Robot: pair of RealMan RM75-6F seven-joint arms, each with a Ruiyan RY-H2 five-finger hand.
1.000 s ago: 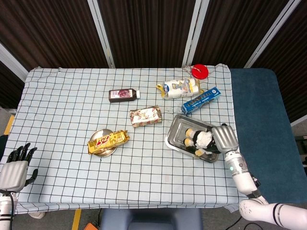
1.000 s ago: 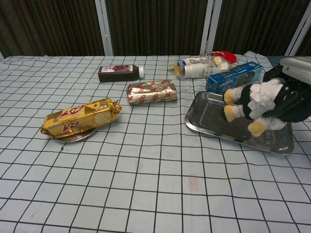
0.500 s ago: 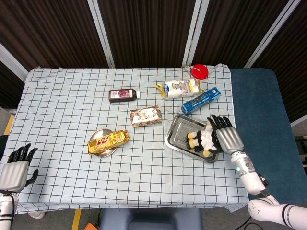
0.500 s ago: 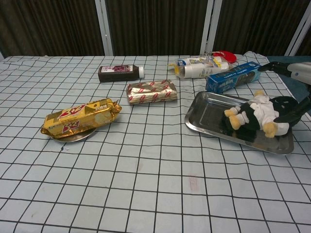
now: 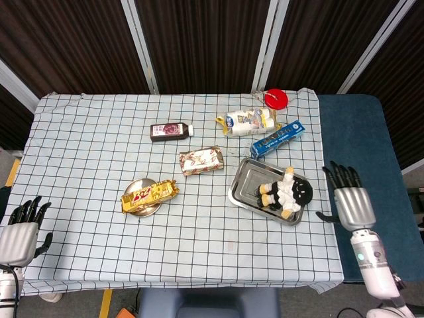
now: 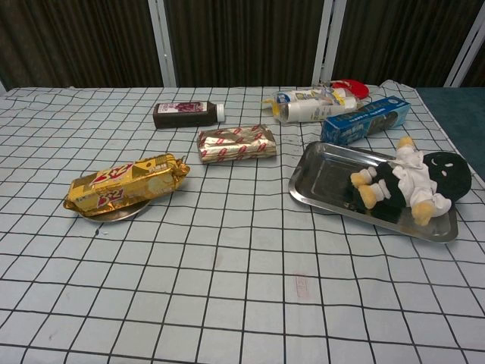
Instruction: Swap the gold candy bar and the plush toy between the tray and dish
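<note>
The gold candy bar lies across the small round metal dish at the left of the table. The black-and-white plush toy lies on its back in the steel tray at the right. My right hand hovers open past the table's right edge, over the blue surface, apart from the tray. My left hand hangs open off the table's left front corner. Neither hand shows in the chest view.
A silver-and-red foil pack lies mid-table. Behind it are a dark bottle, a white-and-yellow bag, a blue box touching the tray's far side, and a red lid.
My right hand let go of the plush toy, which now lies in the tray, and drew back to the right off the table. The left hand stayed put.
</note>
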